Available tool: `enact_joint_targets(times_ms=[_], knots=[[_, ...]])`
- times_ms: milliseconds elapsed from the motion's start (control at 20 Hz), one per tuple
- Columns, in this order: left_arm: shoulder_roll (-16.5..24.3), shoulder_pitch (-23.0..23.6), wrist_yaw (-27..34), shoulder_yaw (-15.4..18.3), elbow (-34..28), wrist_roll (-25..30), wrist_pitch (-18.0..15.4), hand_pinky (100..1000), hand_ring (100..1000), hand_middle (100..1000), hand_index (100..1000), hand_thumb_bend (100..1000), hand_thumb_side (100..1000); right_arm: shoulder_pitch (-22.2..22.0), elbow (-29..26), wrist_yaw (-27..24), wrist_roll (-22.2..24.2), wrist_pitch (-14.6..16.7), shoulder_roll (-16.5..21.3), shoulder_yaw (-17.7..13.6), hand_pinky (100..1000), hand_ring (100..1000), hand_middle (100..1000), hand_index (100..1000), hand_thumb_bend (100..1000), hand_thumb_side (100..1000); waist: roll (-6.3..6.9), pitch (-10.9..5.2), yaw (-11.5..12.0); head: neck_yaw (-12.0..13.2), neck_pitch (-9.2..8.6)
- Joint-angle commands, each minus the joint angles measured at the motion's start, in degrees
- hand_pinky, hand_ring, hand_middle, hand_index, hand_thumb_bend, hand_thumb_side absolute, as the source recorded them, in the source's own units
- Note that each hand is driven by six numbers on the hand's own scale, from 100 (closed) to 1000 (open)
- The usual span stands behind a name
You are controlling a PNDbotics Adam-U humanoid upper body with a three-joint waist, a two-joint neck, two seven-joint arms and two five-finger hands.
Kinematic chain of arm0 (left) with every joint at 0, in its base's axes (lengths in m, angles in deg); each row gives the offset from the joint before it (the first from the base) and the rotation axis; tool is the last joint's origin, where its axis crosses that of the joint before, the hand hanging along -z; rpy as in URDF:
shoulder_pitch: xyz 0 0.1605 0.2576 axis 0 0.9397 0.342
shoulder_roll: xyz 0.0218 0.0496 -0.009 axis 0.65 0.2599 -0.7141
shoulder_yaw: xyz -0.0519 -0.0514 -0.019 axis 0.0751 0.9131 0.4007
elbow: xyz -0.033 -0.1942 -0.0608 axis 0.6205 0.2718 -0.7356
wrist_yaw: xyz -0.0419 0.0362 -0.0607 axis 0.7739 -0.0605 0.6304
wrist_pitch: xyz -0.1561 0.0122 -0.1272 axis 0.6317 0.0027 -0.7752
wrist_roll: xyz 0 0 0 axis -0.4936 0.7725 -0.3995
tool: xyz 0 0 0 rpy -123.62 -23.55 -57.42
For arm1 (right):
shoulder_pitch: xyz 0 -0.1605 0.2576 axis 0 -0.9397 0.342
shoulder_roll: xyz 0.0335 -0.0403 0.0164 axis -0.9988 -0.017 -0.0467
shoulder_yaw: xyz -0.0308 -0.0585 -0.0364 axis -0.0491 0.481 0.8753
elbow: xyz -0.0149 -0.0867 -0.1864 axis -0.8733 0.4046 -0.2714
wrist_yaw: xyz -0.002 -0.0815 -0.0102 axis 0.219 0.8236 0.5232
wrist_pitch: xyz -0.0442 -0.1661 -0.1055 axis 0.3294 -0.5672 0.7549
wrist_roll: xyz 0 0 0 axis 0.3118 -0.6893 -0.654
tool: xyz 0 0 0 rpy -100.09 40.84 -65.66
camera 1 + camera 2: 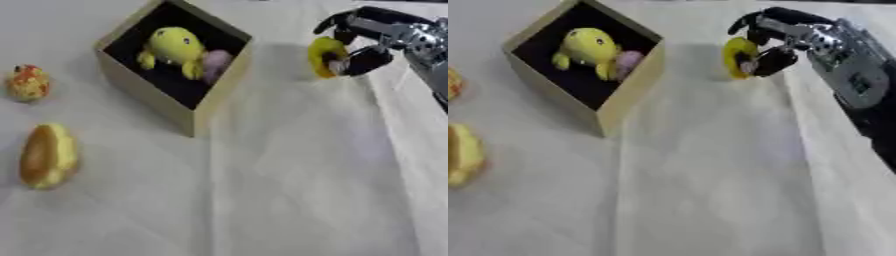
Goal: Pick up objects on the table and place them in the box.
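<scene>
On the creased white tablecloth (289, 190), the right hand (372, 42) grips a yellow object (323, 56) beside the box (206, 107).

An open-topped wooden box (144, 87) stands at the back of a white-clothed table (289, 200), its black interior partly filled by a yellow frog-like toy (175, 46) with a pinkish object (216, 61) just right of it; the near corner inside the box lies bare. Right of the box, the right hand (372, 42), fingers curled around a yellow ring-shaped object (322, 56), occupies the approach. Left of the box sit a small orange-yellow toy (28, 83) and, nearer, a bread-like item (48, 156). In front of the box, bare cloth.
</scene>
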Motion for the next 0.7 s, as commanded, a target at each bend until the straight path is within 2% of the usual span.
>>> enact_joint_targets(times_ms=[50, 300, 500, 700], knots=[[1.08, -0.07, -0.32, 0.44, -1.05, 0.14, -0.03, 902, 819, 811, 886, 229, 722, 0.92, -3.13, -1.29, -0.28, -0.59, 2.73, -1.05, 763, 666, 342, 433, 133, 100, 0.18, -2.05, -0.15, 0.00, -0.35], [1.18, 0.08, -0.31, 0.49, -1.05, 0.14, 0.02, 902, 819, 811, 886, 230, 720, 1.90, -6.04, -1.97, 0.40, -0.84, 2.60, -0.63, 768, 674, 381, 478, 202, 100, 0.03, -2.85, -0.11, -0.06, -0.28], [1.31, 0.09, -0.29, 0.47, -1.05, 0.20, 0.01, 902, 820, 811, 884, 234, 718, 3.88, -7.24, -2.44, 1.27, -0.78, 1.37, 0.20, 769, 672, 393, 491, 183, 100, -0.16, -3.45, 0.04, -0.10, -0.21], [1.33, -0.17, -0.18, 0.34, -1.05, 0.36, -0.03, 902, 820, 811, 883, 236, 716, 7.89, -7.16, -2.77, 2.06, -0.31, -1.98, 1.84, 765, 668, 397, 497, 150, 100, -0.36, -3.97, 0.42, -0.43, -0.12]])
